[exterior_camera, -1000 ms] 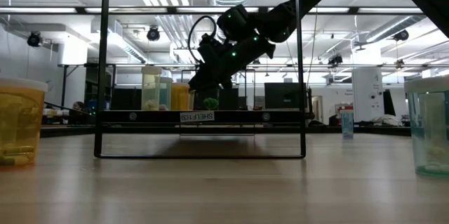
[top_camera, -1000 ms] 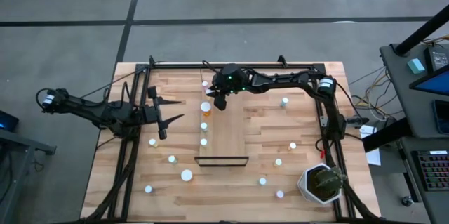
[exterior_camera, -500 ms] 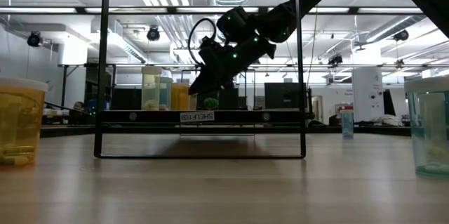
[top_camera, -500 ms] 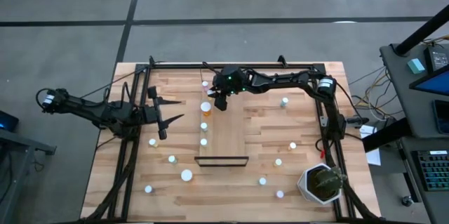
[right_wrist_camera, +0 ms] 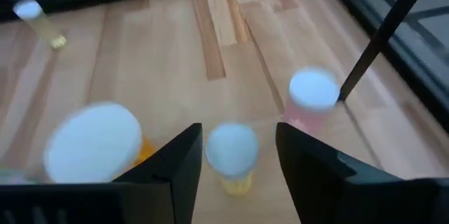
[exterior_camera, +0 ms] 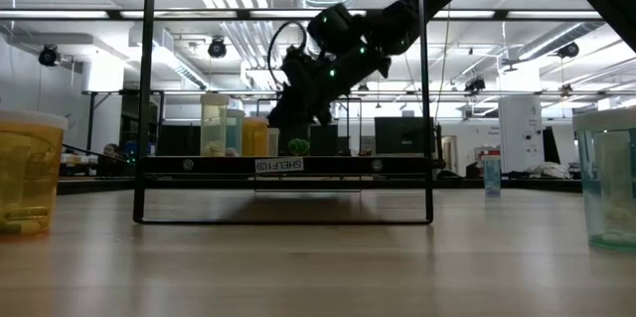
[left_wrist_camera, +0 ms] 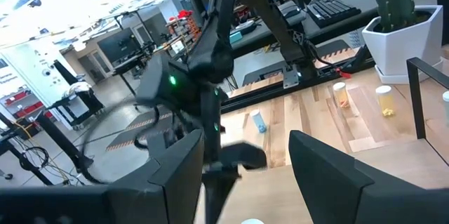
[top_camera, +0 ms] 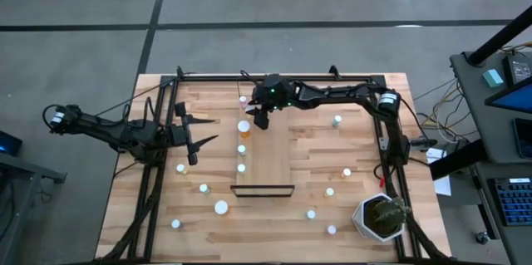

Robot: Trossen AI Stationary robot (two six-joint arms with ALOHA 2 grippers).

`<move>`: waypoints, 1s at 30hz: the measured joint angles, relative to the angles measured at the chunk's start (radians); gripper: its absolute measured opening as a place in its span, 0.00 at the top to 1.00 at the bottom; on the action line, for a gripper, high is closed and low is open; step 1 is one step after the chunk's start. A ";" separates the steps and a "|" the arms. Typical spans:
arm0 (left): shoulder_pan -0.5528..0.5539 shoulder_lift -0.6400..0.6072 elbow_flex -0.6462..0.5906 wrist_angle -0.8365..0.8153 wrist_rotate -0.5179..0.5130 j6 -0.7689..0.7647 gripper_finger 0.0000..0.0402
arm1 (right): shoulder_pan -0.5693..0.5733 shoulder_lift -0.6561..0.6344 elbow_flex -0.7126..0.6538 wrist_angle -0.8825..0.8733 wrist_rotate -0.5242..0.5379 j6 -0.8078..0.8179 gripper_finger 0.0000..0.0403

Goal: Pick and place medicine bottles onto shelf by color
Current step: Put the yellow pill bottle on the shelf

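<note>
Shelf, long light-wood plank (top_camera: 270,161): five white-capped medicine bottles (top_camera: 242,149) lined along one edge; nine scattered on slatted worktop (top_camera: 316,144). Right hand (top_camera: 256,121) fingers apart above them, empty; left hand (top_camera: 199,134) apart, waiting.

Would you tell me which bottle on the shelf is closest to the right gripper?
The small yellow bottle, just at the right gripper's fingertips on the shelf; the other shelf bottles stand farther off along that edge.
</note>
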 joint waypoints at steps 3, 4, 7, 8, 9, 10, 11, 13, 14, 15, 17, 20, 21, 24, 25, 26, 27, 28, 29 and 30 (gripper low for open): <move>0.000 0.001 0.000 0.001 0.000 0.000 0.52 | 0.000 -0.046 0.011 -0.062 0.000 -0.026 0.56; 0.000 0.001 0.000 0.000 0.000 0.000 0.52 | 0.000 -0.060 0.015 -0.089 0.006 -0.037 0.56; 0.000 0.000 0.000 0.001 0.000 0.000 0.52 | -0.003 -0.085 0.016 -0.174 0.022 -0.082 0.59; 0.000 0.000 0.000 0.001 0.000 0.000 0.52 | -0.003 -0.086 0.015 -0.197 0.034 -0.094 0.61; 0.000 0.000 0.000 0.000 0.000 0.000 0.52 | -0.006 -0.084 0.010 -0.209 0.037 -0.105 0.64; 0.000 0.000 0.000 0.000 0.000 0.000 0.52 | -0.007 -0.076 0.005 -0.213 0.037 -0.108 0.67; 0.000 0.000 0.000 0.001 0.000 0.000 0.52 | -0.007 -0.069 0.002 -0.211 0.037 -0.110 0.71; 0.000 0.000 0.000 0.000 0.000 0.000 0.52 | -0.009 -0.044 -0.001 -0.205 0.040 -0.116 0.80; 0.000 0.000 0.000 0.001 0.000 -0.001 0.52 | -0.009 -0.032 -0.001 -0.200 0.040 -0.114 0.84; 0.000 0.000 0.000 0.000 0.000 0.000 0.52 | -0.010 -0.018 -0.001 -0.197 0.040 -0.114 0.88; 0.000 0.000 0.000 0.001 0.000 -0.001 0.52 | -0.010 0.009 -0.001 -0.179 0.035 -0.113 0.95; 0.000 0.000 0.000 0.001 0.000 -0.001 0.52 | -0.009 0.046 -0.002 -0.150 0.034 -0.113 0.97; 0.000 0.000 0.000 0.000 0.000 0.000 0.52 | -0.009 0.056 -0.002 -0.139 0.033 -0.113 0.97; 0.000 0.000 0.000 0.001 0.000 0.000 0.52 | -0.009 0.075 -0.002 -0.100 0.026 -0.104 0.97; 0.000 0.000 0.000 0.001 0.000 0.000 0.52 | -0.009 0.076 -0.002 -0.090 0.026 -0.101 0.97; 0.000 0.000 0.000 0.001 0.000 -0.001 0.52 | -0.009 0.076 -0.002 -0.084 0.026 -0.099 0.97; 0.000 0.000 0.000 0.001 0.000 0.000 0.52 | -0.009 0.076 -0.002 -0.073 0.026 -0.097 0.97; 0.000 0.000 0.000 0.001 0.000 0.000 0.52 | -0.009 0.076 -0.002 -0.060 0.026 -0.097 0.97; 0.000 0.000 0.000 0.001 0.000 0.000 0.52 | -0.009 0.076 -0.002 -0.054 0.026 -0.096 0.97; 0.000 0.000 0.000 0.001 0.000 0.000 0.52 | -0.009 0.076 -0.002 -0.052 0.026 -0.096 0.97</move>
